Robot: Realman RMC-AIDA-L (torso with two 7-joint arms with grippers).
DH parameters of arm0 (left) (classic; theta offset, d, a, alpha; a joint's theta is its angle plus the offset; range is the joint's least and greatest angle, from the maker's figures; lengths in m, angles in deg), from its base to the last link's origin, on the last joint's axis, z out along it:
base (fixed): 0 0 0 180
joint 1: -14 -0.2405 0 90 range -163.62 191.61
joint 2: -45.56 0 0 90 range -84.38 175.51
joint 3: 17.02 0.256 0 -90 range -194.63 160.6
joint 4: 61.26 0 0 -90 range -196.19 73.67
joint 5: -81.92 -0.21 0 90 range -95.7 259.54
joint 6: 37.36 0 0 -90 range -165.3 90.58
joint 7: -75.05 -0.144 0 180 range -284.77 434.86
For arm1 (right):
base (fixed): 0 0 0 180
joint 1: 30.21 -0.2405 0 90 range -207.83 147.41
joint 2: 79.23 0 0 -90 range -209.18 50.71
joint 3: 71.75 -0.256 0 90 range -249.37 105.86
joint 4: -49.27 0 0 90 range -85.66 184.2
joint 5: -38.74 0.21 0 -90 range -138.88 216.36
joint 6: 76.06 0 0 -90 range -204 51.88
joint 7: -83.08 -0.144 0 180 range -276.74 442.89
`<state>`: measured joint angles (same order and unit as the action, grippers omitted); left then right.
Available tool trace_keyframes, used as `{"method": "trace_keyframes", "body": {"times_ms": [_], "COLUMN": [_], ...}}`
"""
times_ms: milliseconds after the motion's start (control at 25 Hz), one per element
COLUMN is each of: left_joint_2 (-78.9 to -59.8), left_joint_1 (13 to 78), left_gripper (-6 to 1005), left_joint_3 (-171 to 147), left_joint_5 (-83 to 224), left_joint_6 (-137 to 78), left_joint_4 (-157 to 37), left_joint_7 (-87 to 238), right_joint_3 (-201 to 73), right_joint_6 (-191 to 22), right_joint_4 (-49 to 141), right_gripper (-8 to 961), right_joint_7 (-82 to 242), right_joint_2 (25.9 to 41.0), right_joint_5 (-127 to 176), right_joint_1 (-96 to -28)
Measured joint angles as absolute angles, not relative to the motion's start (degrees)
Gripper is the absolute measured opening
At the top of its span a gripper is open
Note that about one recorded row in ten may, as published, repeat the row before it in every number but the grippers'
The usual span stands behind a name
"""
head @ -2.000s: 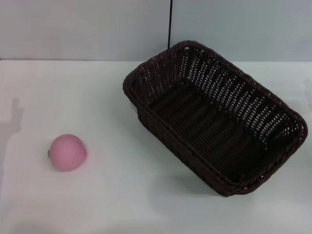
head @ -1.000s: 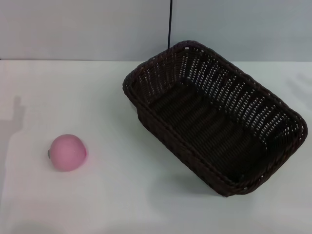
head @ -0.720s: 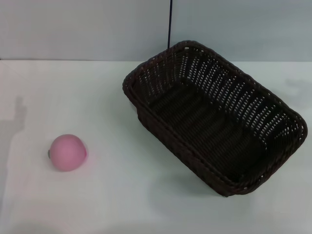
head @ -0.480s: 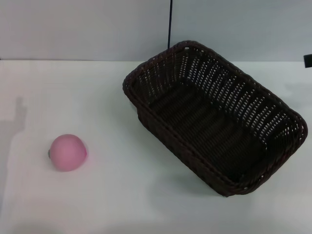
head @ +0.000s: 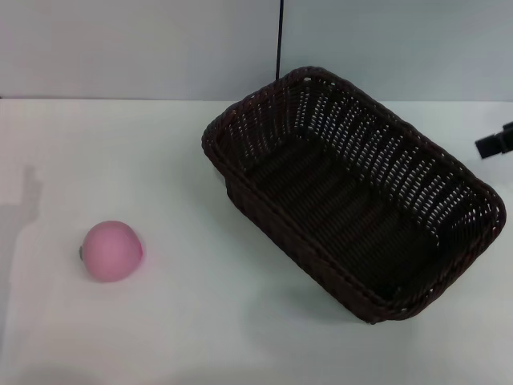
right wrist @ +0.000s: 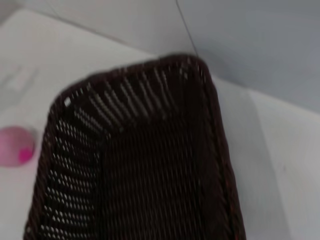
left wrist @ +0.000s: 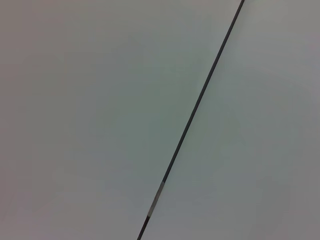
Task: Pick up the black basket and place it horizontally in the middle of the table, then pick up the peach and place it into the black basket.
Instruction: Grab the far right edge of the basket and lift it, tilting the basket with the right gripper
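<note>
Head view: the black basket (head: pixel 353 196) sits on the table (head: pixel 200 321) over toward three o'clock, turned askew so that its long axis runs from about eleven o'clock down to five o'clock. Its open mouth faces up, and the dark woven floor shows inside with nothing in it. The far corner of the braided rim reaches toward the back edge of the tabletop, and the near corner lies toward the front right.

The peach (head: pixel 112 251) rests on the white surface at about eight o'clock, well apart from the basket, with its brighter magenta spot on the side facing the basket.

At the three o'clock edge of the view a small dark piece of the right gripper (head: pixel 497 143) pokes in, just beyond the basket's right rim and not touching it. So little of it shows that I cannot tell whether its claw is apart or together.

The right wrist view looks down onto the basket (right wrist: pixel 150 160) from above one end: the rim corner, the sloping open-weave wall and the dark floor fill most of it, and the peach (right wrist: pixel 17 145) shows small beyond the basket's side on the bare table (right wrist: pixel 280 150).

The left wrist view shows only a plain grey wall (left wrist: pixel 90 110) crossed by a thin dark line (left wrist: pixel 192 117); the left gripper appears nowhere.
</note>
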<state>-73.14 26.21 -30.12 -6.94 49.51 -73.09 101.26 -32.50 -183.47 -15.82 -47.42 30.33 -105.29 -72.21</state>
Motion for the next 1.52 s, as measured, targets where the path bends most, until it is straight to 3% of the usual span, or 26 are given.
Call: {"method": "trace_keyframes", "body": {"times_ms": [960, 1520], "left_joint_2": [-73.08, -73.18], "left_joint_1": [26.99, 27.18], "left_gripper": [688, 688], "left_joint_3": [-30.11, -30.11], "left_joint_5": [-7.03, -7.03], "left_joint_6": [49.38, 49.18], "left_joint_4": [-73.86, -73.89], "left_joint_7": [101.41, 101.41], "right_joint_3": [-18.47, -18.75], "right_joint_6": [-168.73, -168.17], "right_joint_4": [-5.47, -6.26], "right_gripper": [790, 307], "right_joint_7": [-47.5, -45.19], "right_joint_2": [34.25, 35.27], "right_joint_5": [-110.94, -110.41], "right_joint_1": [-72.67, -71.65]}}
